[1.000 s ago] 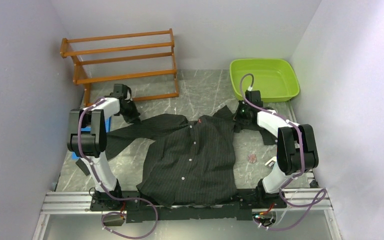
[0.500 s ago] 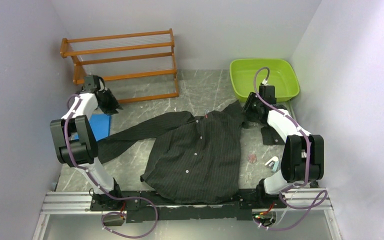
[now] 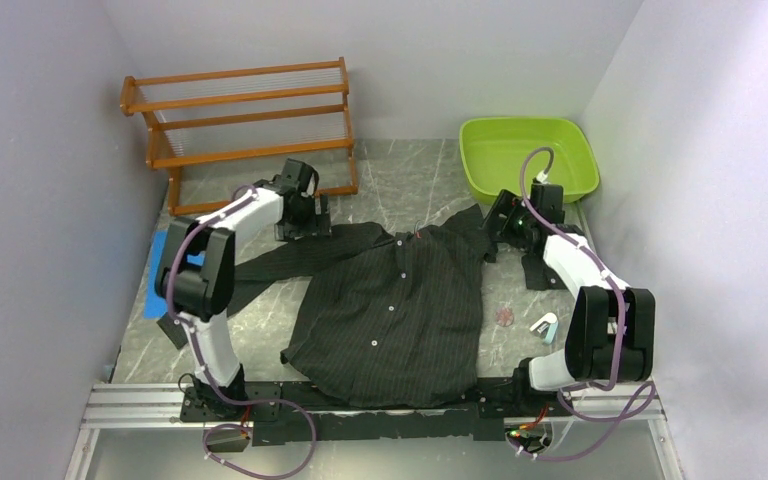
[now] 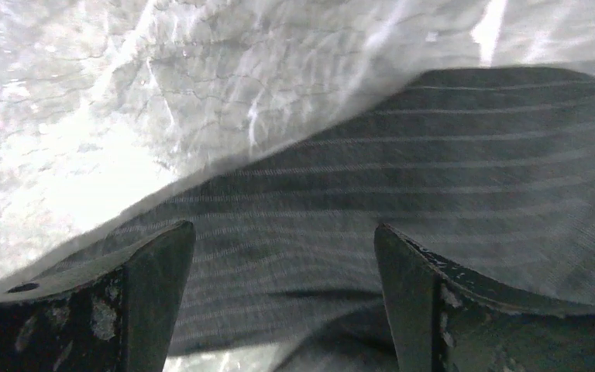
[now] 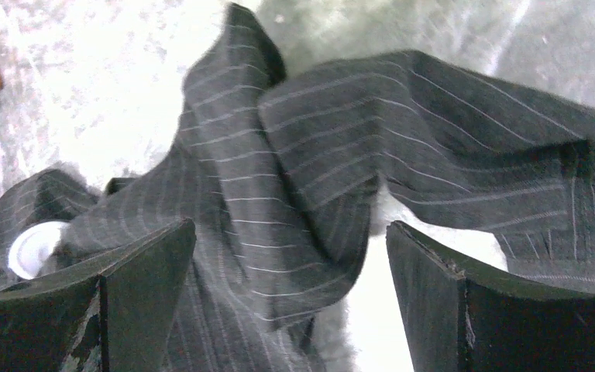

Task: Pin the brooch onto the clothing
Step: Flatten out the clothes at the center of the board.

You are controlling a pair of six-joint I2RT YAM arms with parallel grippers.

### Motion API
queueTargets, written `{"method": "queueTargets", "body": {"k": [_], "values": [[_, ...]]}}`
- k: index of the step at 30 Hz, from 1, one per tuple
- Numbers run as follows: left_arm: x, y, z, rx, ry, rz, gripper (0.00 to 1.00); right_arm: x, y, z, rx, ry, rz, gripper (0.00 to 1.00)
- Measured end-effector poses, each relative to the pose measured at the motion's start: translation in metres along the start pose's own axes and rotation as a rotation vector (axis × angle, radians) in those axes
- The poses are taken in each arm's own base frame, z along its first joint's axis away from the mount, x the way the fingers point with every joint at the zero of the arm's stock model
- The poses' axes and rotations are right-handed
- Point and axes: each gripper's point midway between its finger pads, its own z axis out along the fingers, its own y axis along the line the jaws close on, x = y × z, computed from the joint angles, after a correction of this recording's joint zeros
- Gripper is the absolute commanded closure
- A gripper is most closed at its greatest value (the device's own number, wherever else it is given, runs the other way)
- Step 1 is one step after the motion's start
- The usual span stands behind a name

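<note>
The clothing (image 3: 390, 310), a black pinstriped shirt with white buttons, lies spread front-up in the middle of the table. A small pinkish brooch (image 3: 505, 317) rests on the bare table just right of the shirt's body. My left gripper (image 3: 300, 220) hovers open over the left sleeve (image 4: 434, 155); striped cloth lies under its jaws (image 4: 283, 229), none of it pinched. My right gripper (image 3: 501, 226) is open above the bunched right sleeve (image 5: 279, 155), with folds of it below the spread jaws (image 5: 289, 225).
A green basin (image 3: 530, 155) stands at the back right and a wooden rack (image 3: 240, 120) at the back left. A small white-and-teal object (image 3: 543, 325) lies right of the brooch. A blue pad (image 3: 160, 272) sits near the left wall.
Both grippers went from shut to open and let go of the sleeves. The left arm swung out to the left, then back right over the sleeve. The shirt settled slightly further back.
</note>
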Motion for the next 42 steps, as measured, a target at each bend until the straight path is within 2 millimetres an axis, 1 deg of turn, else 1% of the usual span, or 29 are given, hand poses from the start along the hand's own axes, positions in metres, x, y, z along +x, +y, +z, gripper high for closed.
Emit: {"method": "queueTargets", "body": {"k": [3, 4, 5, 6, 7, 9, 12, 13, 14, 15, 19, 21, 24, 26, 29, 32, 35, 37, 39, 42], "values": [[0.018, 0.009, 0.030, -0.072, 0.063, 0.011, 0.08, 0.011, -0.017, 0.002, 0.019, 0.026, 0.043, 0.03], [0.019, 0.012, 0.034, -0.101, 0.069, 0.010, 0.08, 0.014, -0.021, 0.002, 0.024, 0.034, 0.057, 0.03], [0.015, 0.009, 0.034, -0.096, 0.055, 0.013, 0.10, 0.017, -0.024, 0.002, 0.024, 0.042, 0.068, 0.03], [0.011, 0.008, 0.035, -0.105, 0.035, 0.015, 0.13, 0.019, -0.026, 0.002, 0.024, 0.046, 0.074, 0.03], [0.011, 0.008, 0.036, -0.110, 0.033, 0.013, 0.20, 0.021, -0.028, 0.002, 0.025, 0.051, 0.080, 0.03], [0.011, 0.012, 0.039, -0.137, 0.027, 0.007, 0.42, 0.024, -0.028, 0.002, 0.017, 0.060, 0.085, 0.03], [0.008, 0.023, 0.040, -0.181, 0.015, -0.003, 0.65, 0.022, -0.024, 0.003, -0.005, 0.057, 0.083, 0.03], [0.006, 0.026, 0.040, -0.189, 0.012, -0.009, 0.75, 0.021, -0.022, 0.002, -0.015, 0.055, 0.082, 0.03], [0.005, 0.029, 0.040, -0.193, 0.010, -0.021, 0.93, 0.021, -0.020, 0.002, -0.023, 0.054, 0.080, 0.03], [0.004, 0.033, 0.040, -0.196, 0.009, -0.033, 0.97, 0.020, -0.020, 0.002, -0.028, 0.053, 0.079, 0.03], [-0.003, 0.052, 0.039, -0.199, 0.002, -0.096, 0.97, 0.020, -0.015, 0.002, -0.056, 0.056, 0.075, 0.03], [-0.005, 0.065, 0.037, -0.206, 0.002, -0.133, 0.97, 0.020, -0.013, 0.002, -0.066, 0.058, 0.075, 0.03], [-0.004, 0.095, 0.029, -0.227, 0.015, -0.202, 0.97, 0.021, -0.009, 0.003, -0.087, 0.063, 0.075, 0.04], [-0.003, 0.118, 0.020, -0.245, 0.031, -0.259, 0.97, 0.021, -0.007, 0.007, -0.105, 0.071, 0.079, 0.06], [-0.007, 0.149, 0.001, -0.265, 0.030, -0.330, 0.97, 0.026, -0.003, 0.015, -0.131, 0.098, 0.090, 0.08], [-0.021, 0.171, -0.022, -0.287, -0.002, -0.356, 0.97, 0.035, 0.002, 0.023, -0.148, 0.137, 0.089, 0.08], [-0.037, 0.175, -0.039, -0.294, -0.044, -0.329, 0.97, 0.041, 0.014, 0.025, -0.169, 0.155, 0.060, 0.08], [-0.047, 0.176, -0.047, -0.304, -0.070, -0.305, 0.97, 0.043, 0.028, 0.025, -0.192, 0.159, 0.023, 0.07], [-0.053, 0.177, -0.052, -0.317, -0.087, -0.285, 0.97, 0.047, 0.043, 0.025, -0.218, 0.166, -0.023, 0.07], [-0.054, 0.179, -0.056, -0.336, -0.093, -0.253, 0.97, 0.066, 0.068, 0.022, -0.263, 0.200, -0.118, 0.08]]}}
